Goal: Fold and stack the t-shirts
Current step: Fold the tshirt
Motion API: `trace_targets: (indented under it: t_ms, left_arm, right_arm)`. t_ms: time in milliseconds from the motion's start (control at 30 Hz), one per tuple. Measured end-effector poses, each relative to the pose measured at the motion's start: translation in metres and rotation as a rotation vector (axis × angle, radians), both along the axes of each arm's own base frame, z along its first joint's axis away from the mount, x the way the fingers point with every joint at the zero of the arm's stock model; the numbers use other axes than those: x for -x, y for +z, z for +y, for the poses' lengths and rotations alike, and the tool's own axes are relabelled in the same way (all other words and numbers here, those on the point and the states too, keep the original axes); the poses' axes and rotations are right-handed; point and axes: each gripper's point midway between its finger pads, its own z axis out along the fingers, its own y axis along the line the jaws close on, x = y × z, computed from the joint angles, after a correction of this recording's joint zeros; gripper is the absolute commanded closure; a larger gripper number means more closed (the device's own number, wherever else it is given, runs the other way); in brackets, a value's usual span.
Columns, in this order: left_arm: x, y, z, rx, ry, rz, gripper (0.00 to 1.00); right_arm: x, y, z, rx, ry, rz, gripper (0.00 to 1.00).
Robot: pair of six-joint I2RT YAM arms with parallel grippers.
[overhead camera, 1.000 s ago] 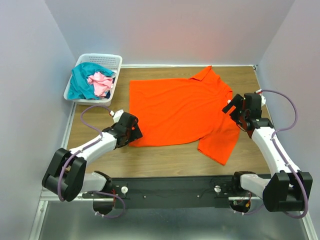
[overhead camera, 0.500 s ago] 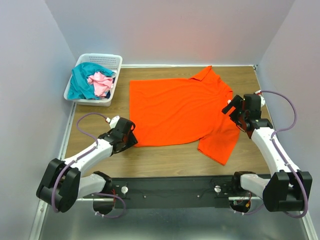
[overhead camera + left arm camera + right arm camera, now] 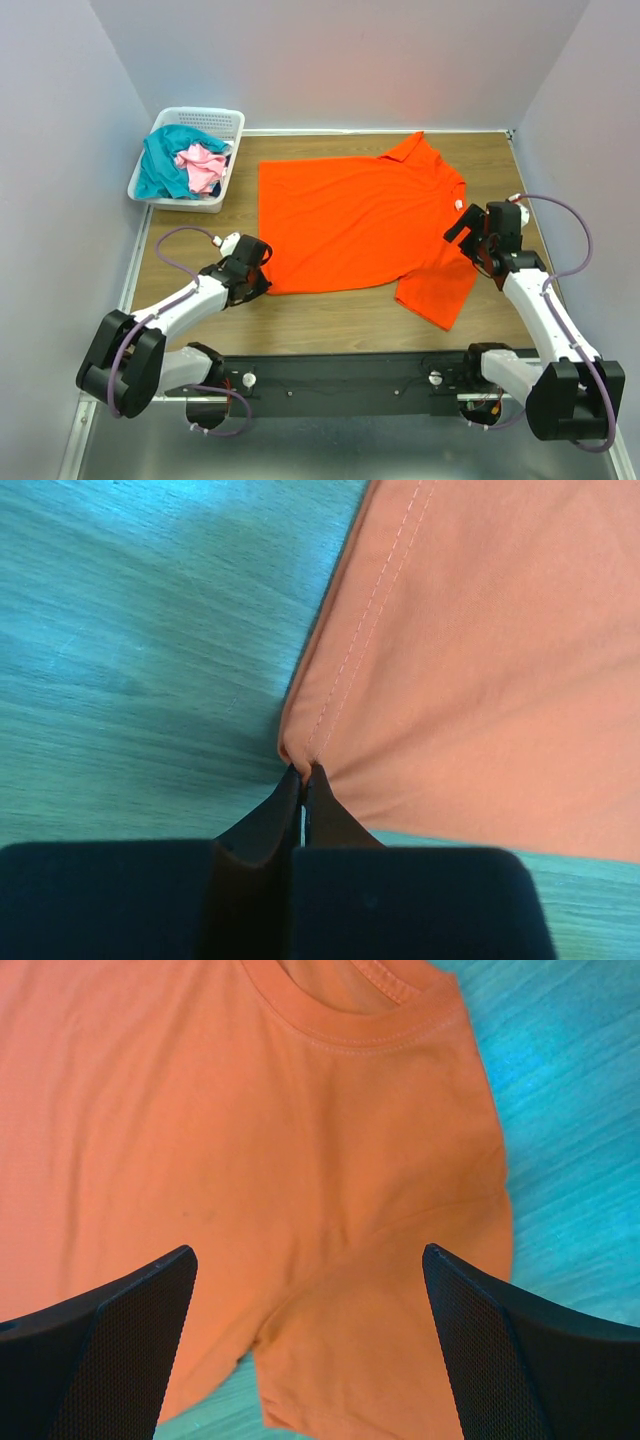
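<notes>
The orange t-shirt (image 3: 360,225) lies spread flat on the wooden table, collar at the right, hem at the left. My left gripper (image 3: 262,279) is shut on the near-left hem corner of the orange t-shirt (image 3: 470,660); the cloth puckers at the fingertips (image 3: 318,782). My right gripper (image 3: 466,232) hovers open above the shoulder and near sleeve of the orange t-shirt (image 3: 300,1160), its wide fingers (image 3: 130,1310) holding nothing. A teal t-shirt (image 3: 162,160) and a pink t-shirt (image 3: 203,165) lie bunched in the basket.
A white slatted basket (image 3: 222,120) stands at the table's far left corner. Grey walls close in the left, back and right sides. A black rail (image 3: 340,380) runs along the near edge between the arm bases.
My left gripper closed from open onto the shirt's near-left hem corner after dropping toward the table. The right gripper shifted slightly toward the near side and stayed open.
</notes>
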Motion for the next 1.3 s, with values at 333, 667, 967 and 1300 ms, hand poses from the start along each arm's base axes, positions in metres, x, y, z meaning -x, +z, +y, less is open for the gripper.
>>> trace_targets:
  t_ms: [333, 667, 967, 1300]
  left_arm:
    - [-0.01, 0.0, 0.015, -0.019, 0.062, -0.003, 1.0]
    - [-0.02, 0.0, 0.024, -0.046, 0.081, -0.008, 1.0]
    - [-0.021, 0.001, 0.027, -0.054, 0.082, -0.01, 1.0]
    - [-0.021, 0.0, 0.028, -0.06, 0.084, -0.011, 1.0]
  right_arm:
    - [0.042, -0.019, 0.04, 0.024, 0.166, 0.143, 0.0]
    - [0.113, -0.057, 0.108, 0.142, 0.39, 0.409, 0.04]
    - [0.145, -0.075, 0.09, 0.163, 0.351, 0.524, 0.22]
    - [0.166, -0.108, 0.086, 0.14, 0.295, 0.632, 0.32]
